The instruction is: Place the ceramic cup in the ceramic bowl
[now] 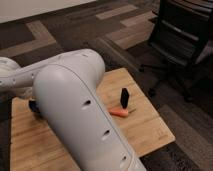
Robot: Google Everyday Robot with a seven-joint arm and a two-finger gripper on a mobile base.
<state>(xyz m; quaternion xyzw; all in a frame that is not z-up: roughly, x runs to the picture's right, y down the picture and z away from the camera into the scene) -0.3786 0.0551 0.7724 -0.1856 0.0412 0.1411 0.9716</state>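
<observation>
My white arm (75,110) fills the middle of the camera view and covers most of the wooden table (150,130). A dark part sticks out from behind the arm at the table's left; it seems to be the ceramic bowl, standing on the wood. The ceramic cup does not show; the arm may hide it. An orange carrot (119,112) lies on the table right of the arm. A small black upright object (124,98) stands just behind it.
A black office chair (180,45) stands on the carpet to the right, beyond the table. The table's right edge and near right corner (167,136) show. Patterned carpet surrounds the table.
</observation>
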